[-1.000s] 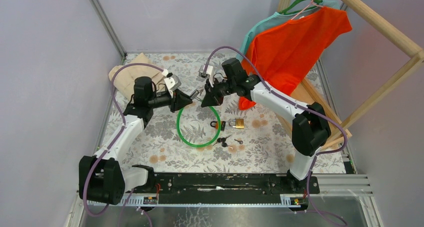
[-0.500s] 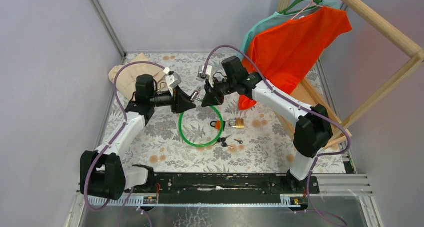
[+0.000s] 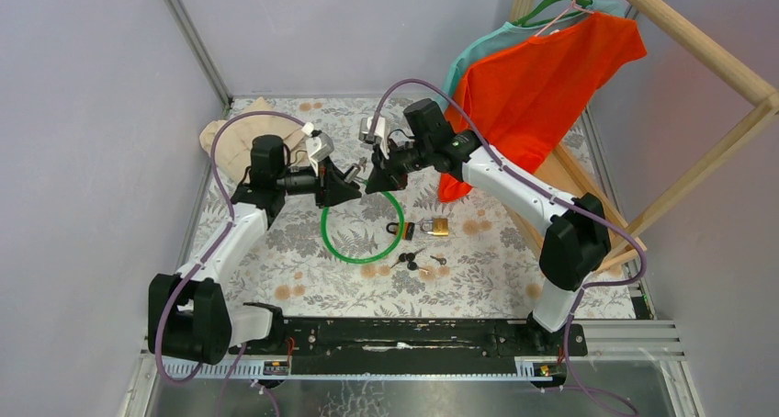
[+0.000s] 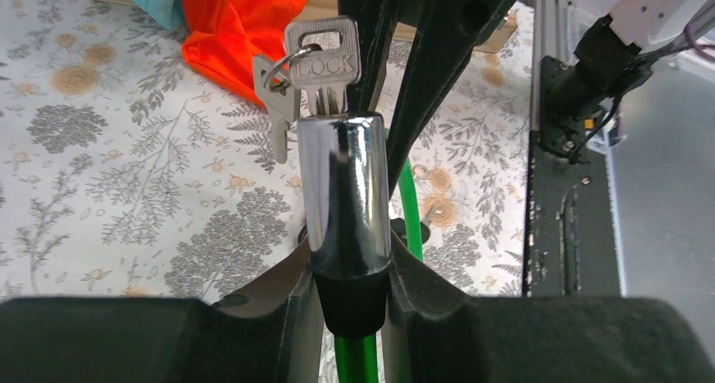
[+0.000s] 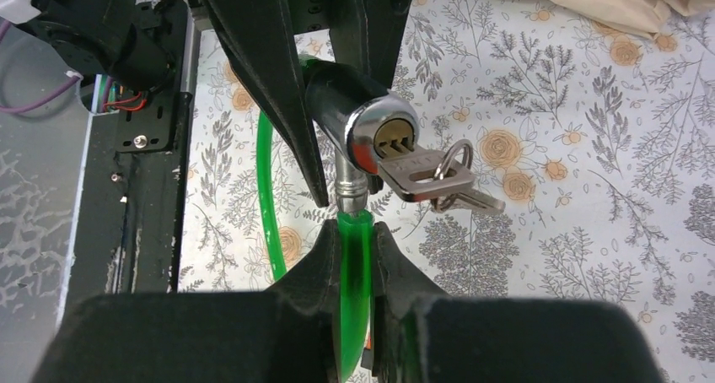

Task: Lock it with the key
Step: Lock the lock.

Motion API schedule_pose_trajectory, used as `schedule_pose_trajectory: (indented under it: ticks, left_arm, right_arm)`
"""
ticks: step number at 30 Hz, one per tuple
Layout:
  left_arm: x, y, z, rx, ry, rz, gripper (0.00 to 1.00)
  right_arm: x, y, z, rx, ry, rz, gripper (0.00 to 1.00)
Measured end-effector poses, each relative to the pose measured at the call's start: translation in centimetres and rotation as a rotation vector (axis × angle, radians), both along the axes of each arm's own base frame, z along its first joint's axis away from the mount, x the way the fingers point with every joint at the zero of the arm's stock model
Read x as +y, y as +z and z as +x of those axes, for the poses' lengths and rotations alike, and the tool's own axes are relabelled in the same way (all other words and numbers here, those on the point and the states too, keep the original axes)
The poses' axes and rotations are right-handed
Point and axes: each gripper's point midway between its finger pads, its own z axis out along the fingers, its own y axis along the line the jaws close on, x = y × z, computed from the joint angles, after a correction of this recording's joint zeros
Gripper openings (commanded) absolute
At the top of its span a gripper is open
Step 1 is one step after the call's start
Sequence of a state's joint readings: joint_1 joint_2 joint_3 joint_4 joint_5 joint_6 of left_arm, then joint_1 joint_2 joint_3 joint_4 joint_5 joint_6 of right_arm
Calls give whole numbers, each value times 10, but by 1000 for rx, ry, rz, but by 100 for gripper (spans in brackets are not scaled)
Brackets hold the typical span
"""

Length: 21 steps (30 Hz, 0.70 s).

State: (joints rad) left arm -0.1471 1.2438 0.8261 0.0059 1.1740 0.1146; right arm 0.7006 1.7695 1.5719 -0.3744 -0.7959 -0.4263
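A green cable lock (image 3: 360, 236) hangs in a loop between my grippers. My left gripper (image 4: 350, 269) is shut on the black collar of its chrome lock cylinder (image 4: 344, 189). A silver key (image 4: 321, 62) sits in the keyhole, with a second key on its ring. My right gripper (image 5: 355, 235) is shut on the cable's free green end (image 5: 354, 265). The cable's metal pin (image 5: 352, 189) touches the side of the cylinder (image 5: 371, 130); how deep it sits is hidden. In the top view the left gripper (image 3: 343, 185) and right gripper (image 3: 374, 179) almost meet.
A brass padlock (image 3: 435, 226), a black and red padlock (image 3: 396, 228) and loose black-headed keys (image 3: 413, 259) lie on the floral cloth below the loop. A beige cloth (image 3: 241, 130) lies at the back left. An orange shirt (image 3: 542, 77) hangs on a wooden rack at the right.
My right gripper has moved up a little with the cable end, still at the lock cylinder. The green loop is in about the same place.
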Motion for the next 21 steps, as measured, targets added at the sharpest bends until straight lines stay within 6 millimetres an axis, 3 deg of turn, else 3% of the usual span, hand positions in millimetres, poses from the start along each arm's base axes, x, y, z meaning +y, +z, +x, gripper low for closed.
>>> schedule_pose_trajectory:
  ticks: [4, 8, 15, 21]
  left_arm:
    - [3, -2, 2, -97, -4, 37, 0]
    - [6, -4, 4, -171, -19, 82, 11]
    - [13, -10, 9, -284, -80, 191, 10]
    - [17, -20, 2, -307, -121, 242, 5]
  right_arm:
    - [2, 2, 1, -43, 3, -16, 13]
    - [3, 1, 2, -95, 17, -33, 12]
    - [5, -4, 1, -148, 42, -41, 12]
    - [9, -14, -6, -180, 68, -53, 12]
